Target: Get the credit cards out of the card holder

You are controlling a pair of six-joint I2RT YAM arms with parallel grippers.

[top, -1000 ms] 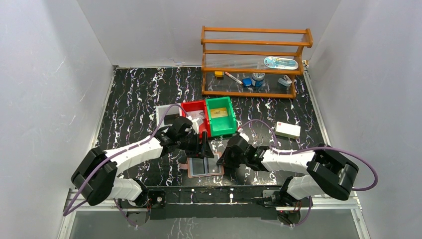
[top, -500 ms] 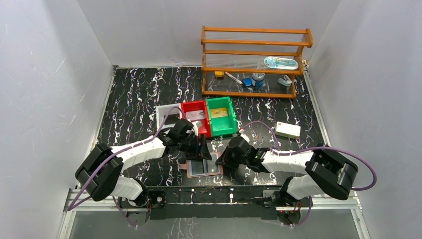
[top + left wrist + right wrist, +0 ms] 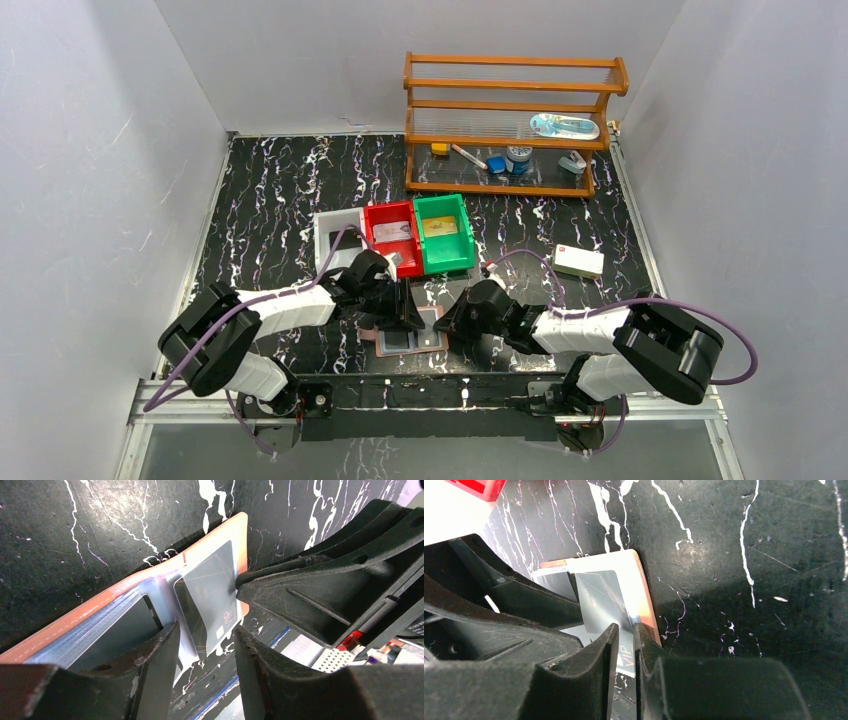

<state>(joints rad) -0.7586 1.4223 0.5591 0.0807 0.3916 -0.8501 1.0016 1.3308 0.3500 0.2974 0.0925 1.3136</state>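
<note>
Right gripper (image 3: 626, 635) nearly shut beside grey card (image 3: 599, 597); left gripper (image 3: 206, 635) agape

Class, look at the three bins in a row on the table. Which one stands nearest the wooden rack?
The green bin, at the right end of the row, beside the red bin; the white bin is farthest.

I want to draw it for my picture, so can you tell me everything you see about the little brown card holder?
The card holder is a small reddish-brown, leather-looking wallet. It lies open and flat on the black marbled table, near the front edge. Inside are pale grey-blue clear pockets, and one shows a dark card marked VIP. The left gripper straddles that card with its jaws apart. The right gripper has its fingers nearly together at that pocket's edge.
</note>
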